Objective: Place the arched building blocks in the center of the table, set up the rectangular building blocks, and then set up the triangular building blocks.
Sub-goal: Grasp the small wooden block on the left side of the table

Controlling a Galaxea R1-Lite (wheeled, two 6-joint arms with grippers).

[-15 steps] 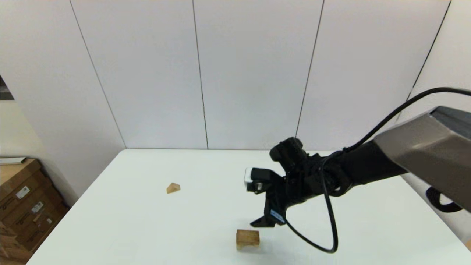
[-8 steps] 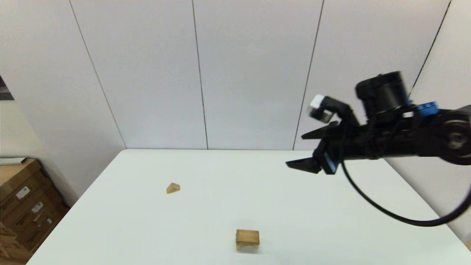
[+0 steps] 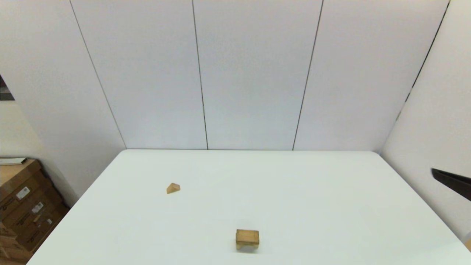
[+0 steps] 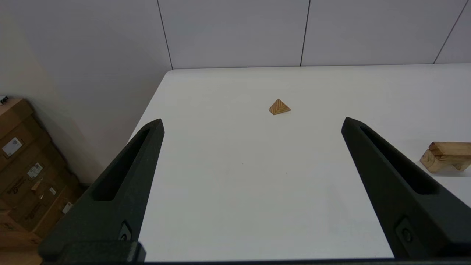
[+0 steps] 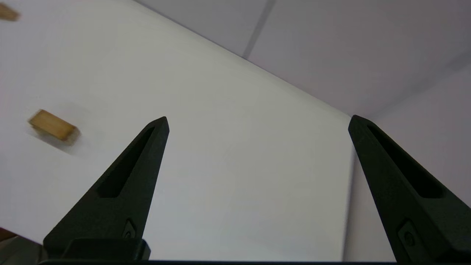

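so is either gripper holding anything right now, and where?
Nothing held. Left gripper and right gripper are both open and empty; the stacked blocks sit free on the table.

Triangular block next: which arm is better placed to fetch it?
Probably the left. The triangular block lies on the table's left half, straight ahead between the open left pincer's fingers. The right pincer, also open, sits off the right edge, beyond the stacked slab and arch.

Right hand [image 3: 454, 183] mostly cut off at the head view's edge; arched block [image 4: 447, 156] partly cropped in the left wrist view.
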